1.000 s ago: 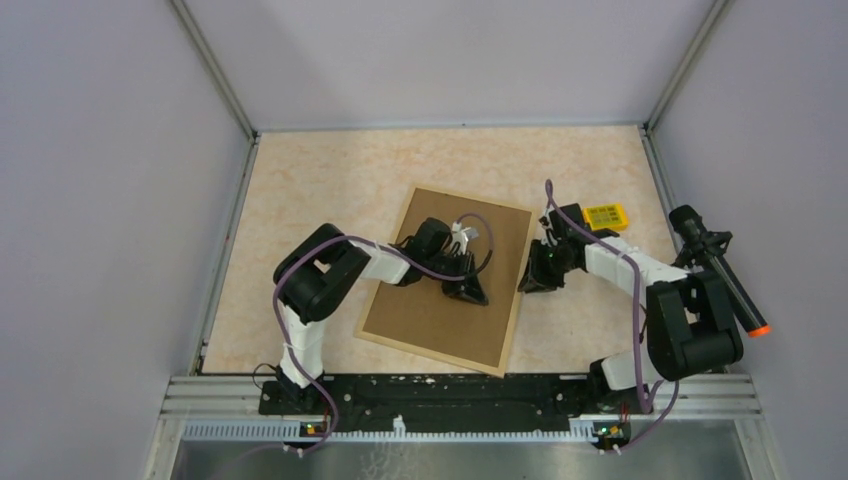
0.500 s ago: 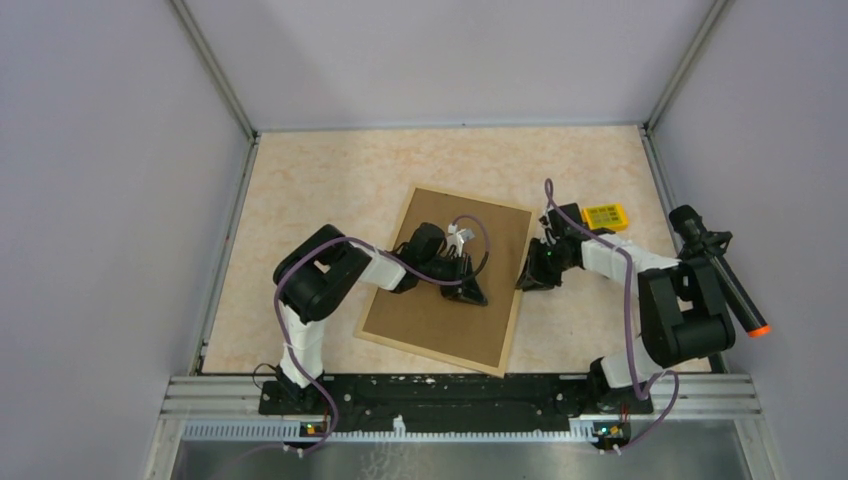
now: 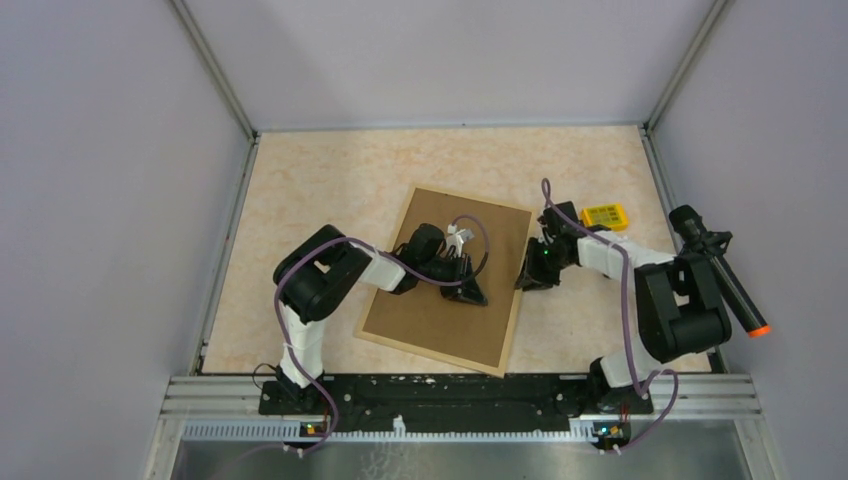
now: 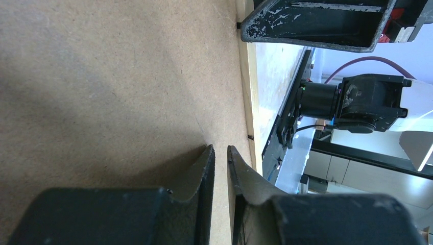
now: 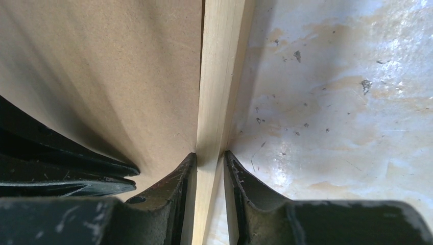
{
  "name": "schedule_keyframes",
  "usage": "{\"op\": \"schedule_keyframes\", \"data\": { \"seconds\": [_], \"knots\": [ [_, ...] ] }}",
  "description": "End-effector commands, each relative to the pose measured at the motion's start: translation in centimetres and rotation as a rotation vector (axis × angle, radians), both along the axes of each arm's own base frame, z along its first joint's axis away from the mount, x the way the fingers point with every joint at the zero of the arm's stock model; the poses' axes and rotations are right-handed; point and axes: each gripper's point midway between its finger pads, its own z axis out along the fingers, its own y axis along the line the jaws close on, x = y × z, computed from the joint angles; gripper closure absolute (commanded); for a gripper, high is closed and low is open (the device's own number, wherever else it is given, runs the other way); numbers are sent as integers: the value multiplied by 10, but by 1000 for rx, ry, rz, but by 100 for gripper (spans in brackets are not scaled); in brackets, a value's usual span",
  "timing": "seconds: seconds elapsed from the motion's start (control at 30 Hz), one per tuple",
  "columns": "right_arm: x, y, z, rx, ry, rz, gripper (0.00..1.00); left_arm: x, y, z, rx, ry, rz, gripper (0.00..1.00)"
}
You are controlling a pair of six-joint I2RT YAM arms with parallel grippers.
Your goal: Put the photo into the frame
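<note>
Top external: right arm (image 3: 606,258) reaches left (low), right claw (image 3: 531,277) pinching frame (image 3: 430,310) edge

The left arm (image 3: 322,283) and right arm (image 3: 683,318) have bulky black joints and white link covers. A purple cable (image 3: 626,312) trails along each. The right pincer (image 5: 210,159) has scuffed black fingers (image 5: 166,201).

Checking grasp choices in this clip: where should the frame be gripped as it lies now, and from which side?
The frame lies flat, back up, so the board offers nothing to pinch; only the narrow wooden rail fits between fingers. Grip that rail on the right long edge, coming down from above, where the right gripper straddles it.
</note>
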Motion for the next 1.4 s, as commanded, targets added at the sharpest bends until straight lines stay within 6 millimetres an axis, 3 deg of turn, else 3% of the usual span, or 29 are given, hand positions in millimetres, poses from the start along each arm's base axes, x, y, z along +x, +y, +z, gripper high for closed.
{"op": "schedule_keyframes", "data": {
  "seconds": [0.0,0.37,0.5,0.6,0.73,0.8,0.87,0.93,1.07,1.37],
  "knots": [
    [5,-27,-26,-209,17,-39,74,-13,21,-43,141,67,30,78],
    [-7,-38,-61,-521,114,37,69,-17,24,-47,152,75,22,78],
    [1,-23,-56,-496,117,71,67,-17,24,-46,150,79,23,78],
    [29,3,-18,-399,36,122,58,-17,24,-44,152,73,20,78],
    [74,44,79,-193,-171,175,36,-16,24,-42,153,68,21,78],
    [85,43,119,-135,-242,154,32,-16,23,-42,151,66,23,78],
    [82,33,135,-133,-261,137,31,-15,23,-41,147,66,24,77],
    [72,17,136,-157,-254,114,31,-15,22,-40,141,68,25,77],
    [48,-12,105,-120,-174,40,36,-16,21,-38,133,69,15,77],
    [26,-15,44,-61,-63,18,52,-15,20,-35,127,65,13,76]
  ]
}}
